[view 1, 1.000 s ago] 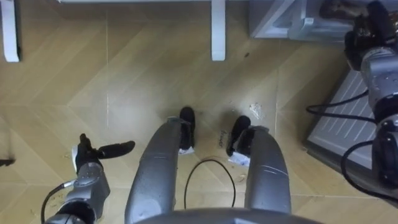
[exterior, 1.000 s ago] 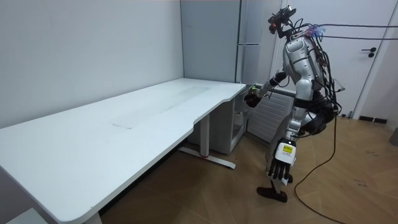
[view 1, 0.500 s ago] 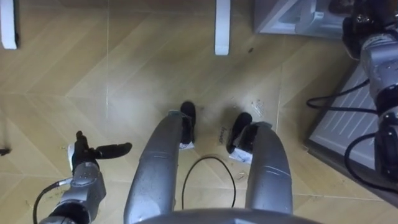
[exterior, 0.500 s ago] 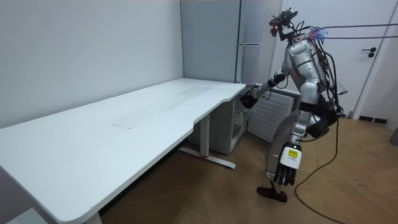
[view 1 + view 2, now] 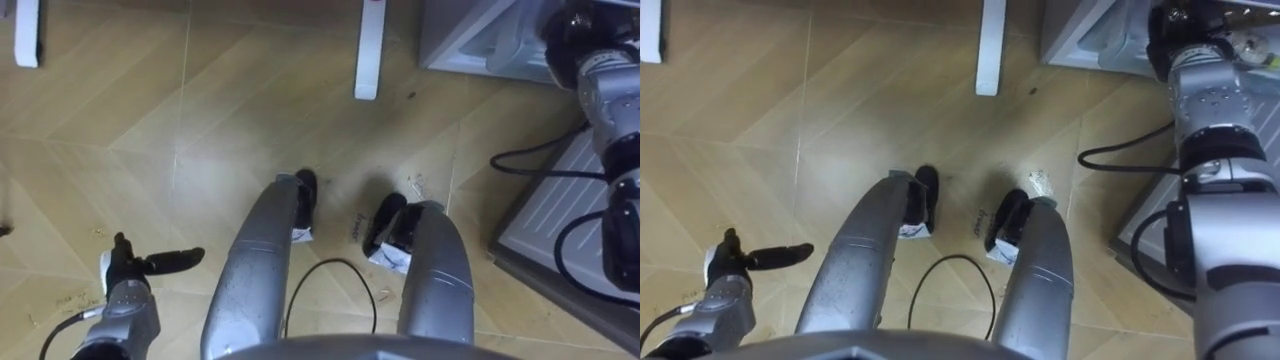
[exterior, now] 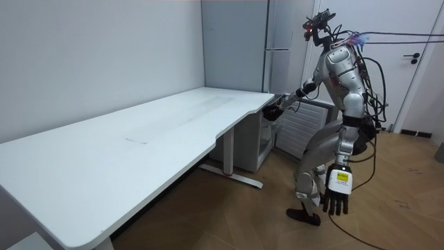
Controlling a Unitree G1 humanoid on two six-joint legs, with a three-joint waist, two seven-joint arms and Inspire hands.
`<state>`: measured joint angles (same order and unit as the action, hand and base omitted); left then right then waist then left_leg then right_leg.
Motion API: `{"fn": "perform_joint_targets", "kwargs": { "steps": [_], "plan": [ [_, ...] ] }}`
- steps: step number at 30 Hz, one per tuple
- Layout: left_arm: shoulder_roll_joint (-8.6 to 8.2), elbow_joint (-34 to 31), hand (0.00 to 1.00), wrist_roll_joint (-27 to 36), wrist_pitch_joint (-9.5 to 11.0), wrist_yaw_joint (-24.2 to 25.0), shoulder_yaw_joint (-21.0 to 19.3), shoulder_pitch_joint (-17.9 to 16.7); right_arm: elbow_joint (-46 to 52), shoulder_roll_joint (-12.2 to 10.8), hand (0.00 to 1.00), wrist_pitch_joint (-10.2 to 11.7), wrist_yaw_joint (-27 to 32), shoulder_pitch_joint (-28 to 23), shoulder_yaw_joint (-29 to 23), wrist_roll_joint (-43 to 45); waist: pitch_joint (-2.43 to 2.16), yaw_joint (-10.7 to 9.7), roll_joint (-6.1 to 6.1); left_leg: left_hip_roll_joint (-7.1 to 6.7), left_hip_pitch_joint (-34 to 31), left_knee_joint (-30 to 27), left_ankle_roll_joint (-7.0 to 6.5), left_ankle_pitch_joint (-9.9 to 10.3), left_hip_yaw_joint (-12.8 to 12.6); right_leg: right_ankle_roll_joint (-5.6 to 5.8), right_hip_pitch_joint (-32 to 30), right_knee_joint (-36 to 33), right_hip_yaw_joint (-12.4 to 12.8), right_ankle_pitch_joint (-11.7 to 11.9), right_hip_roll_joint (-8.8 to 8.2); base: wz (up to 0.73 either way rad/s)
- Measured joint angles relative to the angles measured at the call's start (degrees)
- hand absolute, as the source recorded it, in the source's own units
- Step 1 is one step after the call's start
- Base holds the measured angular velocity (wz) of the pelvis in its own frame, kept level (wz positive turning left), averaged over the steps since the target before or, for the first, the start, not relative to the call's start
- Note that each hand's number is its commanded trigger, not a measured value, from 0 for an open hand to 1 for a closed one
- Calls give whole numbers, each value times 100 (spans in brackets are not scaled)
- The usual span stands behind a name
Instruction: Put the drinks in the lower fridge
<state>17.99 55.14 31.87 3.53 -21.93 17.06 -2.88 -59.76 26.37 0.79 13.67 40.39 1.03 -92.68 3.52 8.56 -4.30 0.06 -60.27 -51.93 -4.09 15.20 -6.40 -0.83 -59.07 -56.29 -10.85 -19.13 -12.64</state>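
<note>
1. The right hand (image 5: pixel 568 40) reaches at two o'clock to the mouth of the open lower fridge (image 5: pixel 450 40). Its fingers are outside my eye views, so I cannot tell whether they are clasped (the drink, if held, is hidden with them).
2. The left hand (image 5: pixel 122 278) hangs at eight o'clock, fingers straight, holding nothing.
3. This looks like the placing step. Steer the arm clear of the desk leg (image 5: pixel 368 50) at twelve o'clock, enter level, and seat the drink upright before releasing.

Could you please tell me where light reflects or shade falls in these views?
Left eye view: a soft pale sheen on the wooden floor, no hard glare. Room view: the white table is evenly lit, the floor beneath it shaded.
</note>
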Motion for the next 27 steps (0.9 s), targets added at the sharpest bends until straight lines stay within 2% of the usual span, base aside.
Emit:
{"fn": "perform_joint_targets", "kwargs": {
  "steps": [9, 17, 23, 27],
  "plan": [
    [160, -243, 0, 7, 19, -8, 2, -87, 9, 13, 0, 14, 18, 0, 54, -74, -7, -23, 13, 4, -9, -74, 13, 35, 30, -24, 13, -61, -47, -45, -36, 1],
    [162, -237, 0, 9, -2, 7, 2, -127, -6, 14, 0, 0, -60, -3, 67, -65, -11, -32, 19, 30, 32, -27, 11, 34, 32, -9, 59, 7, -65, -24, -35, 0],
    [162, -245, 0, 4, -24, 62, -17, -175, -36, 14, 0, -116, -59, -71, 110, -47, -16, -35, 28, 23, 314, 231, 2, 15, 2, -1, 331, 262, -93, 44, -38, -1],
    [188, -483, 0, -2, -62, 138, -72, -296, -37, 17, 0, -117, -68, -92, 110, -2, -17, -43, 31, 21, 326, 256, -10, 12, -25, 7, 331, 296, -77, 49, -40, 0]
  ]
}}
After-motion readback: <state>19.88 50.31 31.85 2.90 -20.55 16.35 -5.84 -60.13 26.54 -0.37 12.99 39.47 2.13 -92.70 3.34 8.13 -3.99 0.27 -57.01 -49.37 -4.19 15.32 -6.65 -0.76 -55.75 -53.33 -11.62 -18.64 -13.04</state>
